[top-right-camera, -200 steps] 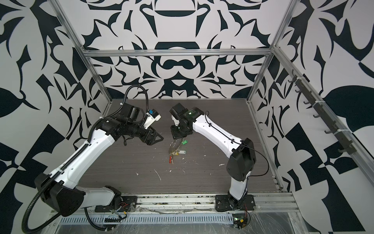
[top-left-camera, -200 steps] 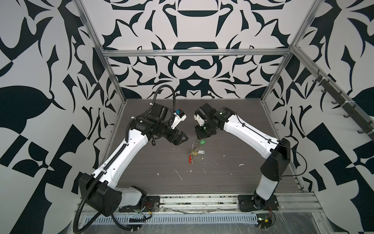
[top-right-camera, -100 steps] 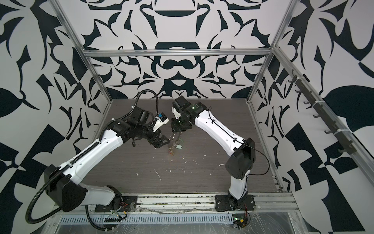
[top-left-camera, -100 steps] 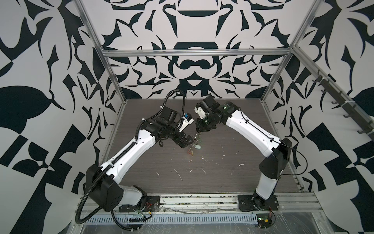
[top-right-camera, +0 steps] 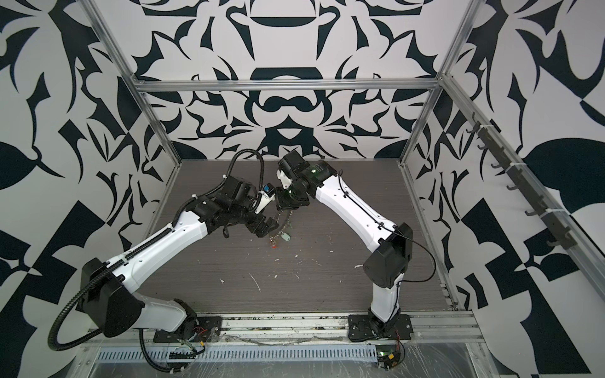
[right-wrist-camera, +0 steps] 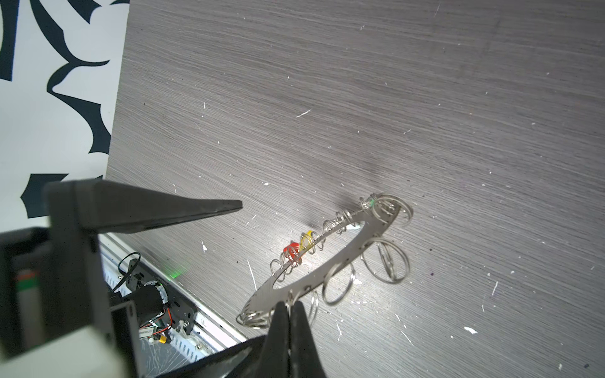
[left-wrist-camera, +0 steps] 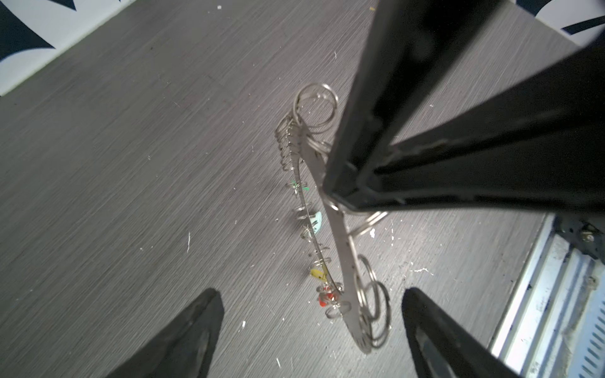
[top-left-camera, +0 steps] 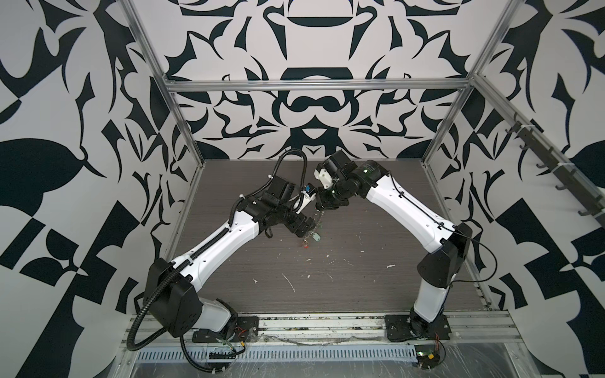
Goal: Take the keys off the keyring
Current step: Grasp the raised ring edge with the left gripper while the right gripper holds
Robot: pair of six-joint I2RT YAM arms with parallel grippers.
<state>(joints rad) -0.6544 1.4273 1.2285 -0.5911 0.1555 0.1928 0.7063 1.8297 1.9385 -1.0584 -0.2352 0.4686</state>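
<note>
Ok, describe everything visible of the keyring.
The keyring is a flat grey metal disc with a wide central hole, its rim fringed with silver wire loops; red, yellow and green tags hang among them. The shut right claw pinches its rim, holding it tilted above the table; the open left claw is near, not touching.

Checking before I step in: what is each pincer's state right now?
Left pincer: open, holding nothing.
Right pincer: closed on the rim of the keyring.
</note>
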